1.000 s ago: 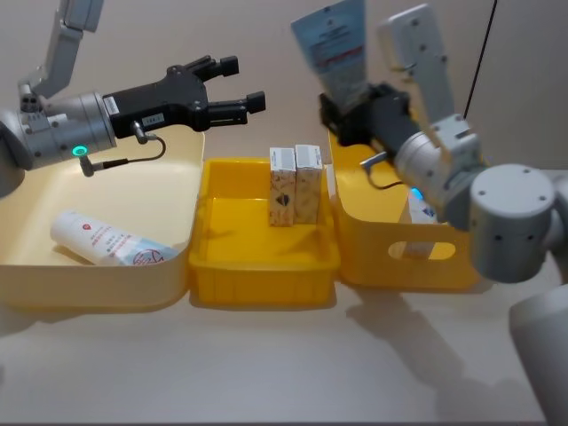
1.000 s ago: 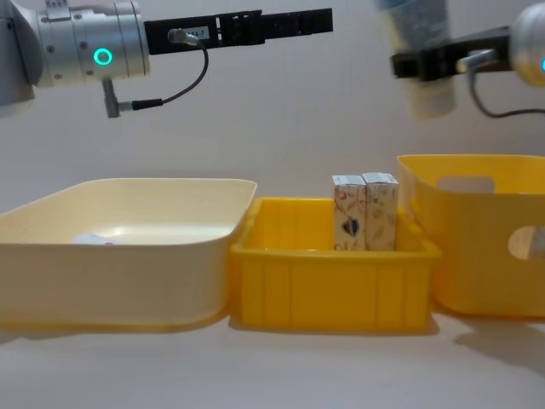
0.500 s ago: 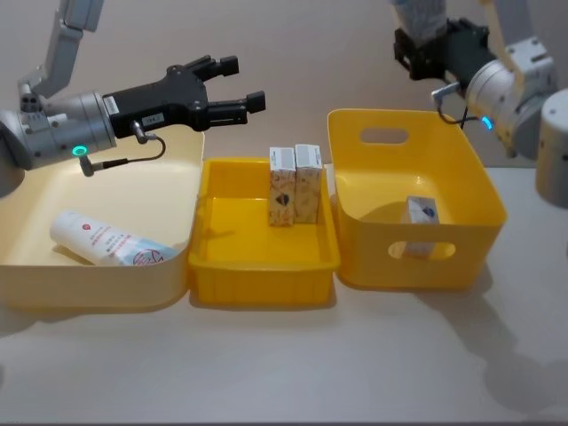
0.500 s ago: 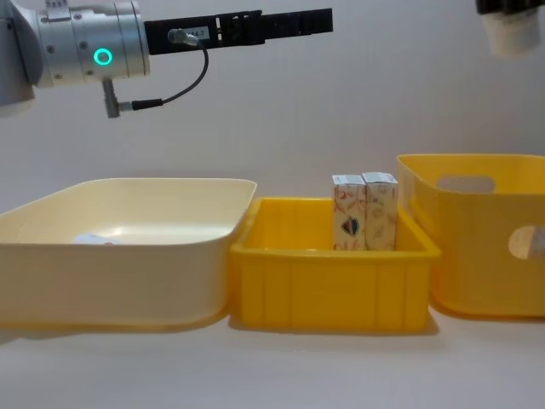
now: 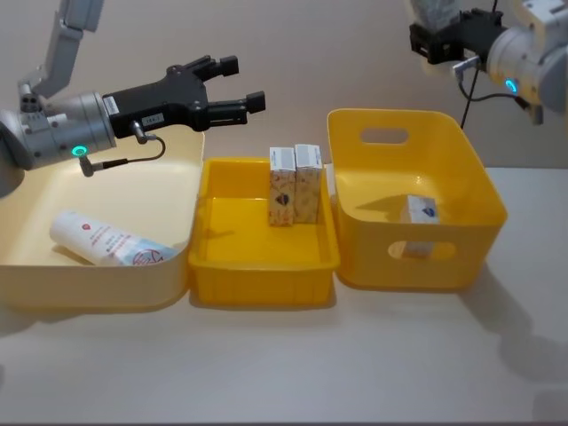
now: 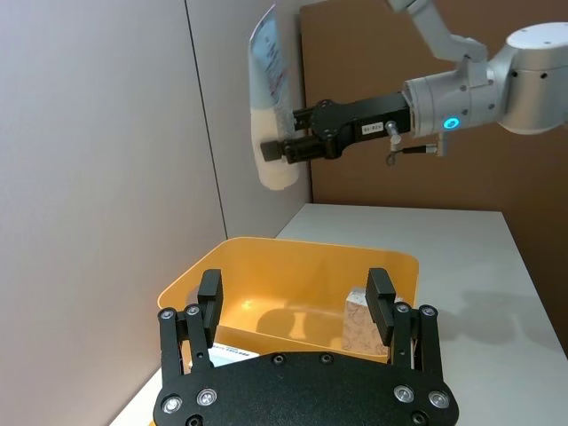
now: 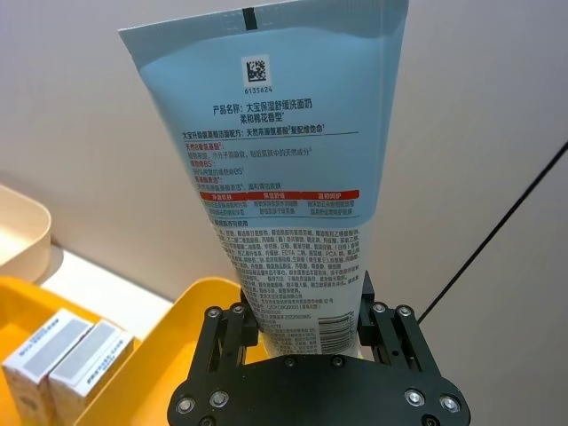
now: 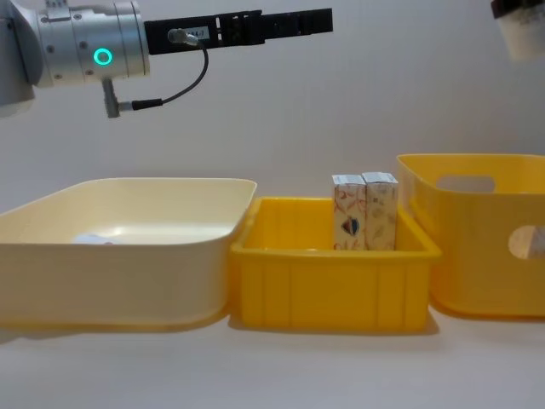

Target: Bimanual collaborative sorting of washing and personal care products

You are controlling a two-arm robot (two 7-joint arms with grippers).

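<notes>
A pale bench [image 5: 266, 364] against a plain grey wall carries three bins in a row: a cream bin [image 5: 106, 266] on the robot's left, a shallow yellow tray [image 5: 262, 266] in the middle, and a deep yellow bin [image 5: 417, 257] on the right.

The right gripper [image 6: 297, 146] is raised high above the deep bin's far side, its jaws clamped on the white lower end of a light blue tube [image 7: 275, 142], which stands upright with its crimped end uppermost. The left gripper [image 5: 240, 84] hovers over the far edge of the cream bin, jaws spread wide and empty.

Two cream cartons [image 5: 295, 184] stand upright, touching, in the tray. A white tube [image 5: 106, 240] lies in the cream bin, and a small box [image 5: 422, 213] sits in the deep bin.

Risk: the grasp is low on a soft, tall tube. A quick swing could tilt it or let it slip, probably dropping it into or behind the deep bin. A handover may miss if the tube sways between the open jaws.
</notes>
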